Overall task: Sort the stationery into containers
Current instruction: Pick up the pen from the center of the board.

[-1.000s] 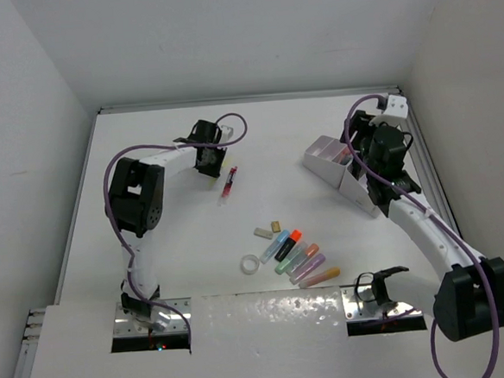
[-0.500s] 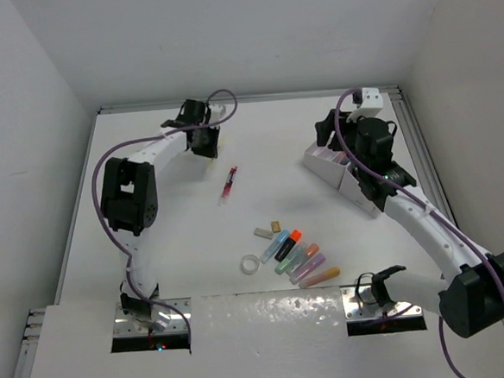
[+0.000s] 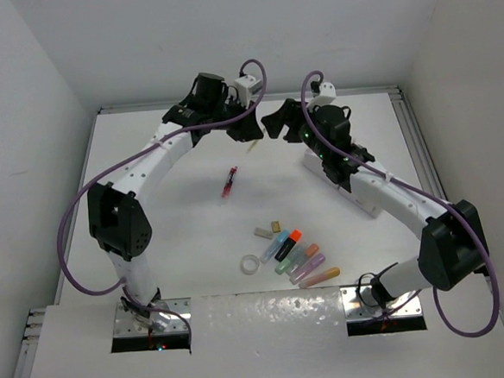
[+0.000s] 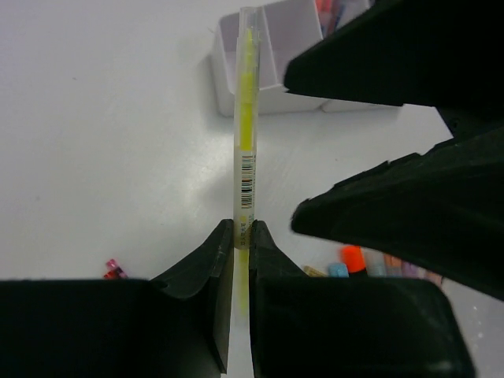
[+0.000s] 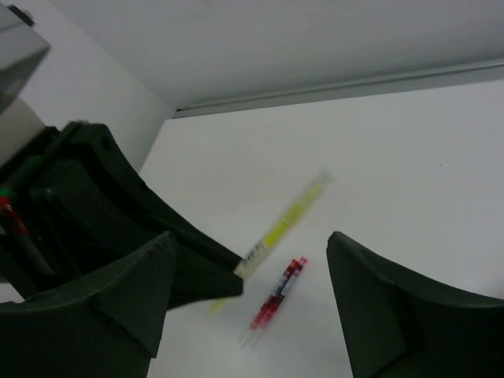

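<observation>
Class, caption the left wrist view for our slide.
Left pincer shut on a yellow pen, open right pincer ahead, organizer beyond.

I saw the left arm [image 3: 150,157] and right arm [image 3: 389,190] built of white links with chunky black joints. Purple cables [image 3: 63,245] ran along both, and the wedge-shaped fingers [image 5: 110,295] were matte black.

left gripper [image 3: 248,137] upper centre, clamped on yellow pen [image 4: 246,126] | right gripper [image 3: 273,123] just beside, jaws spread wide
</observation>
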Tool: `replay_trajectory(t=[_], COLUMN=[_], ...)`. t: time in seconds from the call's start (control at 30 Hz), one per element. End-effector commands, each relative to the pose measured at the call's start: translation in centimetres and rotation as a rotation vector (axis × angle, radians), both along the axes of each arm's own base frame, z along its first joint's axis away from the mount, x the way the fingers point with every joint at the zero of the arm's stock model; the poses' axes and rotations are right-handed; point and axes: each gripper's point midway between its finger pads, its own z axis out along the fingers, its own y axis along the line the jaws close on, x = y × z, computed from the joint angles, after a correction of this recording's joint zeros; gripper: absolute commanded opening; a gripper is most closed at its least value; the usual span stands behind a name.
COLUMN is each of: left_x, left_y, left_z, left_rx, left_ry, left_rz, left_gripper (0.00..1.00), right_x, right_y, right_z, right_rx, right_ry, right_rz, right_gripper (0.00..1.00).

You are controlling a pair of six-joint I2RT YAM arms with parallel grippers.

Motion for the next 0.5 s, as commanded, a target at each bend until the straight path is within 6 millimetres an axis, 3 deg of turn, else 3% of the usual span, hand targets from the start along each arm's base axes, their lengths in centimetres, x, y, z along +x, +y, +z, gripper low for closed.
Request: replay_trajectory(t=[0.0,0.2,0.33,0.47], left_x=[-1.3,-2.2,-2.7,-2.8], left_y=[-0.8,-1.8,-2.2,-2.7], left_z=[0.8,1.6,1.5,1.8], left_rx=[-0.027,-0.022,-0.028,-0.04], left_ry=[0.017,-0.005,0.008,0.006], left_rz=[-0.057,-0.106,-0.121,-0.128], left_gripper=[0.0,0.0,0.0,0.0], right_x=[0.4,0.9,1.5,1.9], right_y=[1.7,1.1,1.0,1.4], right_z=[4.0,1.7,0.6,-0.3], right_rx=[0.097,0.14,0.132,0.136], right_ry=[-0.092,-0.057,-0.037,-0.011], right_rz=[0.031,-0.037,-0.06,-0.061], right_gripper=[0.76,0.7,0.53,0.5])
